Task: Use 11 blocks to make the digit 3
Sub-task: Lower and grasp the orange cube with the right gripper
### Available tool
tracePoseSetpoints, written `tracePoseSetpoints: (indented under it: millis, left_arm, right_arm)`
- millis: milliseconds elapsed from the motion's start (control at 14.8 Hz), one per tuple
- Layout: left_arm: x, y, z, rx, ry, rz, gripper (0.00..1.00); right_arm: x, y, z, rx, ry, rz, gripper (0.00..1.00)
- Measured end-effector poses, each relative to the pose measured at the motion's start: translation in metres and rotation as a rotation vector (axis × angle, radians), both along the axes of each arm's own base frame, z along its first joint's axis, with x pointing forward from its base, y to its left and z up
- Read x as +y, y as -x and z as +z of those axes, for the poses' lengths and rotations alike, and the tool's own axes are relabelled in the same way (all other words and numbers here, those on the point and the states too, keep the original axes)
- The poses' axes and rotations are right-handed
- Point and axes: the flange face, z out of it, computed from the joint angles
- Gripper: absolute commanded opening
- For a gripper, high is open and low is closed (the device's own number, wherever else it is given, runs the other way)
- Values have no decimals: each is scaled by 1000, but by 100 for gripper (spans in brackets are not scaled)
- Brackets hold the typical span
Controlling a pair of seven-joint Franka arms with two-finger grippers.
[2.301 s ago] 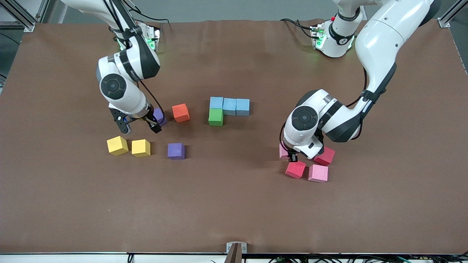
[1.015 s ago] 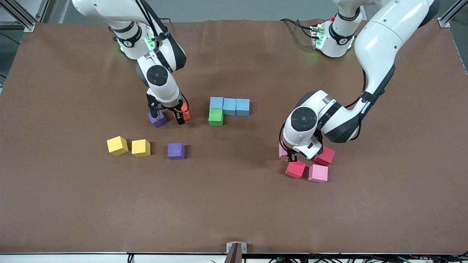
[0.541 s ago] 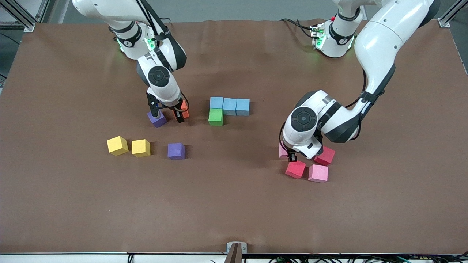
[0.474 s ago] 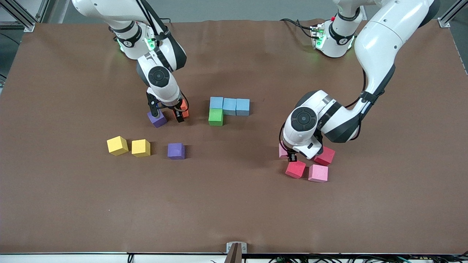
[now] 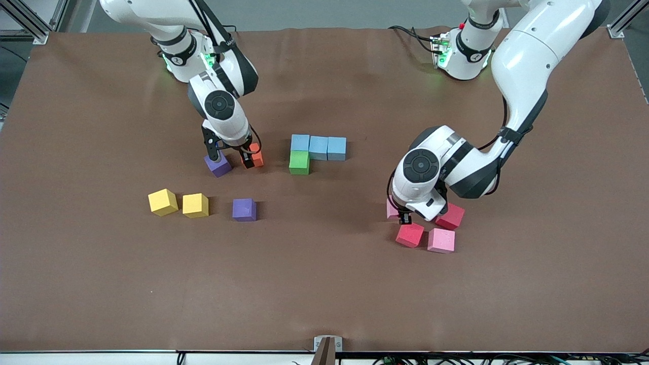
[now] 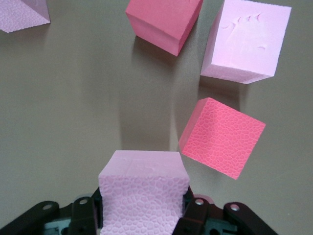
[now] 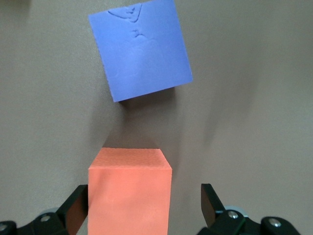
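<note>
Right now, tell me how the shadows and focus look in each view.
Front view: even overhead light, soft shadows under both arms on the brown table. Left wrist view: sharp; the pale pink foam cube in the left gripper shows its pebbled grain. Right wrist view: the orange foam cube between the right gripper fingers throws a soft shadow toward the purple foam cube.

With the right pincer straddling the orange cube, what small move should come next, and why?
Probably shut the right pincer on the orange cube: its fingers stand open on either side of the cube, with a gap showing on one side. The slot under the green cube is unfilled. The left pincer is shut on a pink cube.
</note>
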Motion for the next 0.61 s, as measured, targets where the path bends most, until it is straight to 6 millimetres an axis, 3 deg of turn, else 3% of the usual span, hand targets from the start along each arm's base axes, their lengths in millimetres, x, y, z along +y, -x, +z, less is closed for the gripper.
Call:
tracePoseSetpoints:
  millis: [609]
  left_arm:
    - [0,0,-1,2,0,0,39]
  right_arm:
    - [4,-6,5,-54,-34,0,91]
